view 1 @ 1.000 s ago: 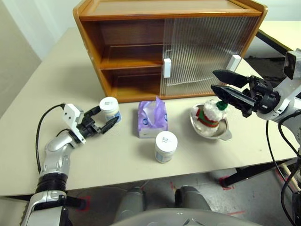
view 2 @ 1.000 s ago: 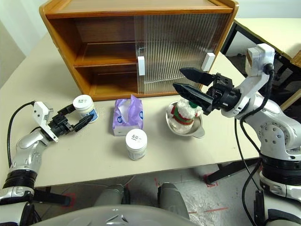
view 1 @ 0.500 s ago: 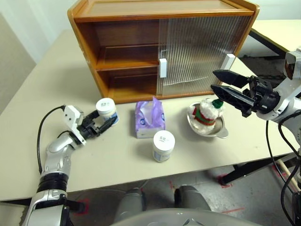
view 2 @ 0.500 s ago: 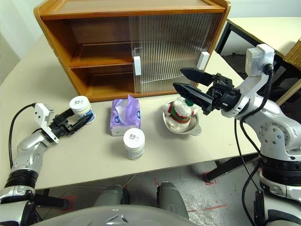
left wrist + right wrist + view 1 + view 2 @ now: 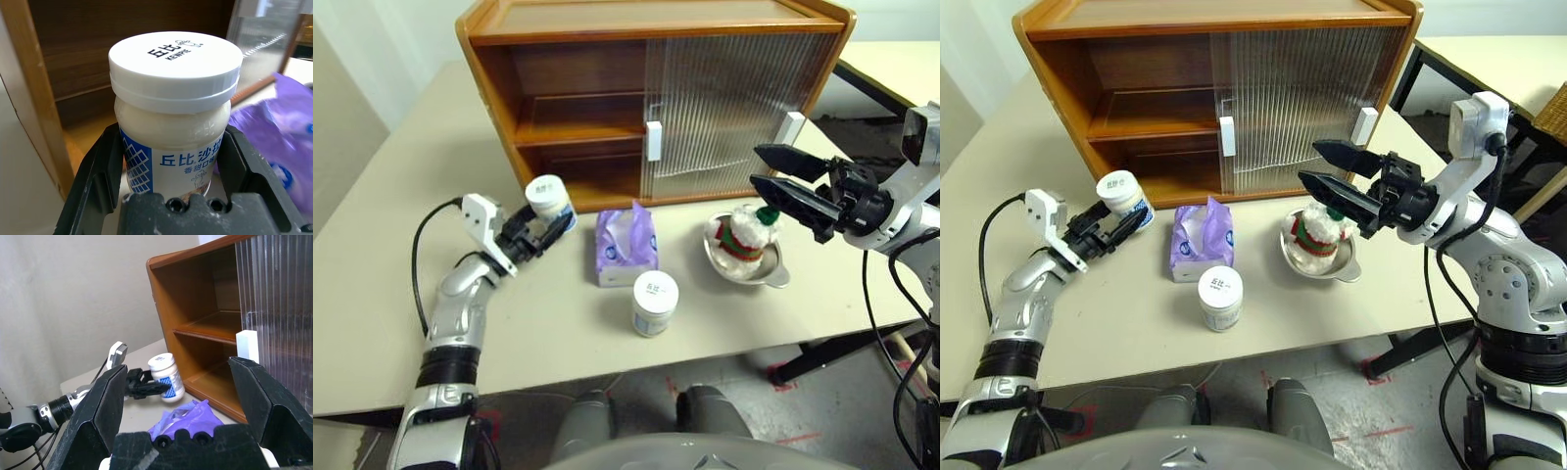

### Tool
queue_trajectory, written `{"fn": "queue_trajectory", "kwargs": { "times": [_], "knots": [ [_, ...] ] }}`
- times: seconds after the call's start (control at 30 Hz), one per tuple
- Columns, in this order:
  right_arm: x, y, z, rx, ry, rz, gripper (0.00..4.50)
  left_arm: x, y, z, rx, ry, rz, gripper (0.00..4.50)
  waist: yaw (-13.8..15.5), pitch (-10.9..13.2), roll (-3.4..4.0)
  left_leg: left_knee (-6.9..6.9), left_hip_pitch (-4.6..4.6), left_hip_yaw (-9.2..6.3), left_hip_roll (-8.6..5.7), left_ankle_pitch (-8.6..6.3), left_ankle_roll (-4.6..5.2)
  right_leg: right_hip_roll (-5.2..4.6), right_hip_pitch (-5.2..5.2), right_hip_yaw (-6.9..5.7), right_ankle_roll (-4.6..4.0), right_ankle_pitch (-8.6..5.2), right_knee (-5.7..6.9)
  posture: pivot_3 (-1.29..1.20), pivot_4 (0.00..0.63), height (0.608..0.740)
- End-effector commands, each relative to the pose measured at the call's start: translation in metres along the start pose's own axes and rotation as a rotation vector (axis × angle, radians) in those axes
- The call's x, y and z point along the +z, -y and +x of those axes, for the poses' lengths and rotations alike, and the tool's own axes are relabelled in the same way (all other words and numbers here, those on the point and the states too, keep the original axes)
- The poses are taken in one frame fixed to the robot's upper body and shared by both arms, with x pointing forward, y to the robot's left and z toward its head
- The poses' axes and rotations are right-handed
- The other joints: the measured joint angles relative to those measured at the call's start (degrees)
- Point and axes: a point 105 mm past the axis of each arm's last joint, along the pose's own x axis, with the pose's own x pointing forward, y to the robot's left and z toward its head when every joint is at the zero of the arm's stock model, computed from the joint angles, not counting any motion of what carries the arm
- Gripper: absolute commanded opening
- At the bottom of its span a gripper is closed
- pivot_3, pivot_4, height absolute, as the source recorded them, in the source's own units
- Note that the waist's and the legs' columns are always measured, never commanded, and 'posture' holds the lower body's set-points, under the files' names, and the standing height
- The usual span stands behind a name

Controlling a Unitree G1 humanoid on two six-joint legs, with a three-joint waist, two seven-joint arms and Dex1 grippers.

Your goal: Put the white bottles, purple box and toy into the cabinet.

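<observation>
Glossy wooden cabinet (image 5: 558,108) (ribbed translucent doors), fluffy plush toy (image 5: 744,233).

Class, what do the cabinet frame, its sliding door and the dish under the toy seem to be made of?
Cabinet frame: likely wood, orange-brown with a smooth sheen. Sliding door: ribbed translucent plastic or glass, blurring what lies behind. Dish: probably metal, silvery and reflective.

Purple box (image 5: 626,247) before cabinet (image 5: 646,93) — toy (image 5: 741,235) right, in dish (image 5: 773,270).

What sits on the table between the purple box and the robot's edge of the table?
The second white bottle stands upright there, just in front of the purple box and apart from it, with bare table around it; the left eye view shows this.
</observation>
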Motion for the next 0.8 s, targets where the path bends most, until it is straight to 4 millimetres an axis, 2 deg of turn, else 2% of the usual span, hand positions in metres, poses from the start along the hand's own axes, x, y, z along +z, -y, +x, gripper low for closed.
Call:
{"fn": "queue_trajectory", "kwargs": {
  "times": [0.03,0.17,0.47,0.8],
  "knots": [
    [0.000,-0.001,-0.001,-0.002,0.005,-0.018,4.50,0.010,0.000,0.013,0.033,0.005,0.024,3.07,-0.1,0.0,0.00,0.00,0.00,0.00,0.00,0.00,0.00,0.02,0.00,0.02,0.00,0.00,0.00,-0.07,0.000,0.740],
    [0.000,-0.001,-0.001,-0.007,0.012,-0.021,4.50,0.010,-0.008,0.023,0.097,-0.028,0.009,3.07,-0.1,0.0,0.00,0.01,0.00,0.01,0.01,0.01,0.02,0.10,-0.01,0.04,0.01,0.00,0.00,-0.08,0.000,0.740],
    [-0.003,-0.001,-0.002,-0.017,0.021,-0.018,4.50,0.013,-0.005,0.046,0.118,-0.038,0.013,3.07,-0.1,0.0,-0.01,0.02,-0.01,0.02,0.00,0.02,0.03,0.13,0.00,0.07,0.02,0.01,-0.01,-0.09,0.000,0.740],
    [-0.003,-0.001,-0.002,-0.019,0.025,-0.021,4.50,0.002,-0.006,0.072,0.246,-0.074,-0.015,3.07,-0.2,0.0,-0.02,0.03,0.00,0.02,-0.01,0.06,0.11,0.22,0.00,0.14,0.06,0.04,-0.03,-0.10,0.000,0.740]
  ]
}}
